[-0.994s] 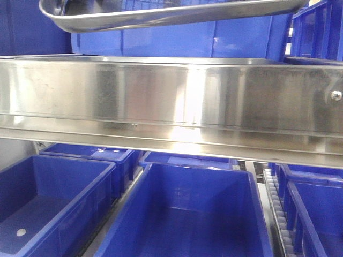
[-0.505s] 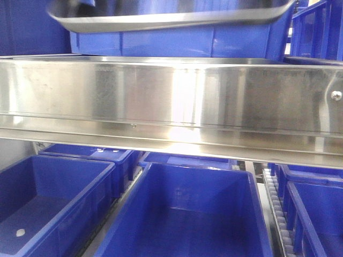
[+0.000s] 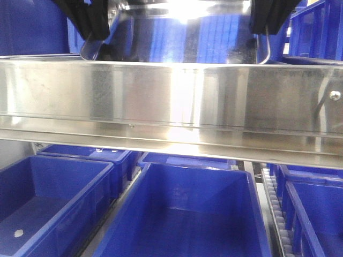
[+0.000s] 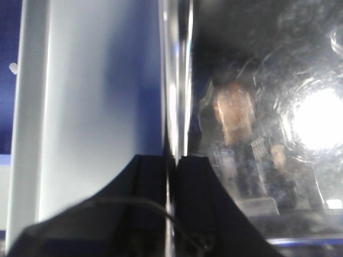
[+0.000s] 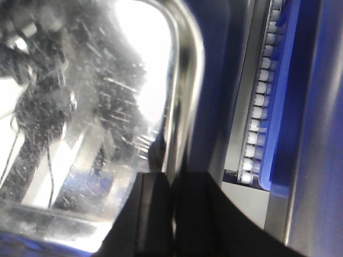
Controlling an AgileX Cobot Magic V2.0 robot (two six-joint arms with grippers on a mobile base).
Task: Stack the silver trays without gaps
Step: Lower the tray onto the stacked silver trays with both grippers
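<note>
One silver tray (image 3: 182,37) hangs at the top of the front view, just behind the steel shelf rail, tipped so its shiny inside faces the camera. My left gripper (image 3: 92,24) is shut on its left rim and my right gripper (image 3: 270,16) on its right rim. In the left wrist view the left gripper (image 4: 172,167) pinches the thin rolled rim (image 4: 176,91), with the tray's mirror-like floor (image 4: 268,107) to the right. The right wrist view has the right gripper (image 5: 172,184) clamped on the rounded rim (image 5: 183,85) beside the scratched tray floor (image 5: 102,101).
A long steel shelf rail (image 3: 171,101) runs across the front view below the tray. Deep blue bins (image 3: 182,214) (image 3: 48,198) (image 3: 316,214) sit under it, and more blue bins (image 3: 316,32) stand behind. A white roller track (image 5: 262,96) lies right of the tray.
The tray has dropped lower and tipped from nearly flat to steeply tilted, its inside now facing the camera. Both grippers have come into the front view with it.
</note>
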